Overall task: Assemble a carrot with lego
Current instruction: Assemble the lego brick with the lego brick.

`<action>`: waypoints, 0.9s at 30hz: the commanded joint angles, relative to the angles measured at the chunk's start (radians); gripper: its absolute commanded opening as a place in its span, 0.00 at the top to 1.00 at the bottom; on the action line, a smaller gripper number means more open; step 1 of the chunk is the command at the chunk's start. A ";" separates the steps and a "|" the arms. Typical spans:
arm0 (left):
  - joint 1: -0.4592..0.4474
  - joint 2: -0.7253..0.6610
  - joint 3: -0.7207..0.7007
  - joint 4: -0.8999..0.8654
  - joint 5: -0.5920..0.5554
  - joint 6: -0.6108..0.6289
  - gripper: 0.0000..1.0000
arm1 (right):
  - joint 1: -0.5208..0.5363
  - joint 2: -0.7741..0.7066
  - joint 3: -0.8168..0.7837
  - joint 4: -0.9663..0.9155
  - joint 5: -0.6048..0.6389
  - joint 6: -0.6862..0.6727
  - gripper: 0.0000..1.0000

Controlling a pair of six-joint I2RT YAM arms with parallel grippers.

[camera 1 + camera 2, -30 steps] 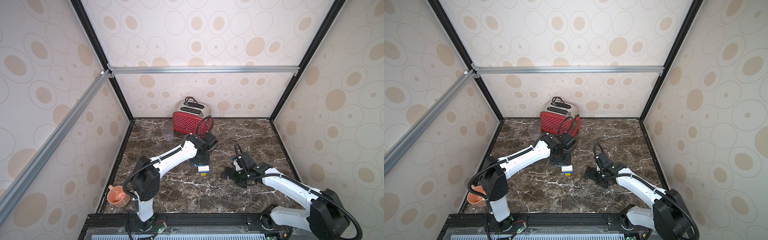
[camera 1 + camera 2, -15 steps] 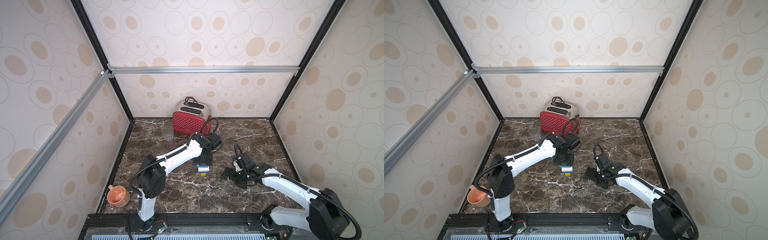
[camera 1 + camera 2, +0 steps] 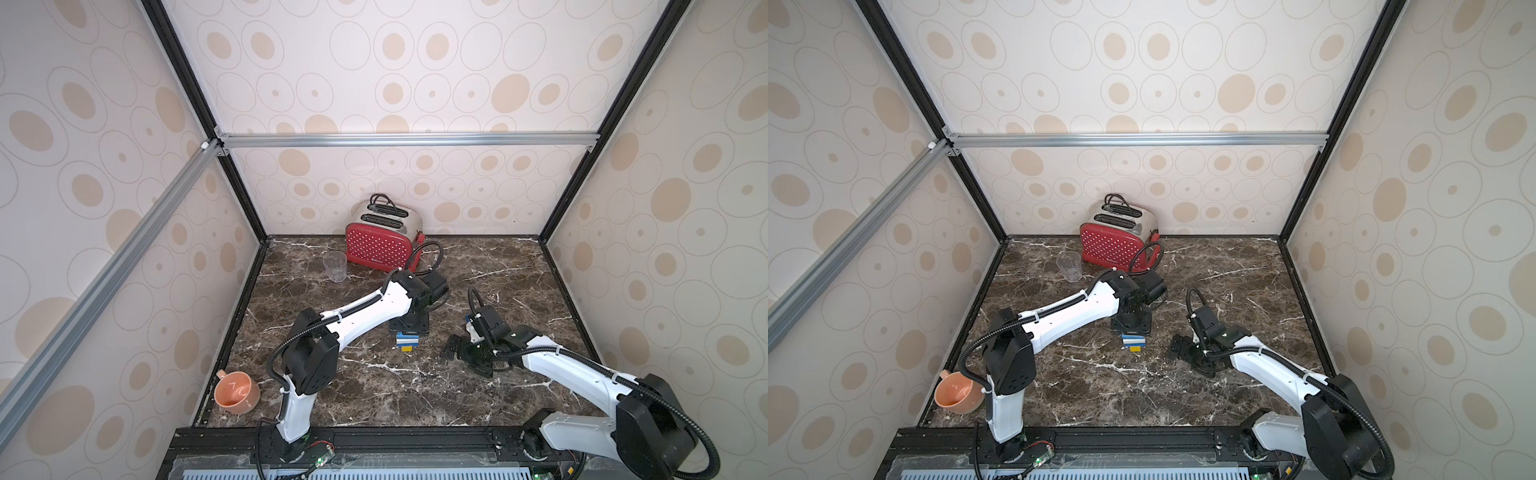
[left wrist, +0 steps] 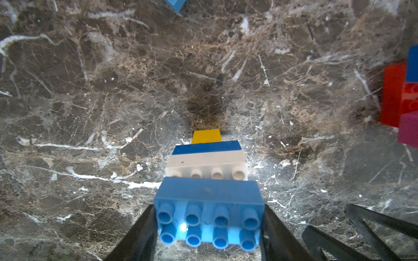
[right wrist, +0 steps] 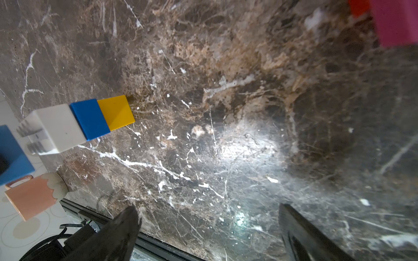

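Observation:
The partial carrot [image 3: 407, 343] [image 3: 1134, 345] lies on the marble in both top views: a white brick [image 4: 207, 161], a dark blue layer and a yellow tip [image 4: 206, 136]. My left gripper [image 4: 209, 217] is shut on a light blue studded lego brick [image 4: 209, 203] at the white brick's studded end; the white studs still show between them. Red [image 4: 393, 95], blue [image 4: 412, 63] and pink [image 4: 408, 130] bricks lie off to one side. My right gripper [image 5: 208, 210] [image 3: 451, 349] stands open over bare marble to the right of the stack.
A red toaster [image 3: 380, 245] stands at the back wall with a clear cup [image 3: 335, 266] beside it. A peach mug [image 3: 237, 392] lies at the front left. The corner of another blue brick [image 4: 174, 4] shows at the left wrist view's edge.
The left arm's elbow and wrist have swung to the right while its gripper stayed over the stack. The right arm and the stack have not moved.

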 commanded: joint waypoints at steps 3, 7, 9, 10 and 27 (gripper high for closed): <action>-0.009 0.023 0.048 -0.061 -0.037 -0.037 0.47 | -0.005 0.009 -0.012 -0.006 0.003 0.004 0.01; -0.009 0.035 0.046 -0.063 -0.021 -0.044 0.47 | -0.005 0.011 -0.015 -0.004 0.001 0.003 0.01; -0.008 0.037 0.044 -0.063 -0.020 -0.046 0.47 | -0.005 0.011 -0.015 -0.004 0.001 0.001 0.01; -0.009 0.037 0.044 -0.063 -0.021 -0.047 0.47 | -0.006 0.011 -0.015 -0.004 0.002 0.001 0.01; -0.008 0.050 0.014 -0.038 0.015 -0.072 0.46 | -0.017 0.024 -0.019 0.006 -0.006 -0.011 0.01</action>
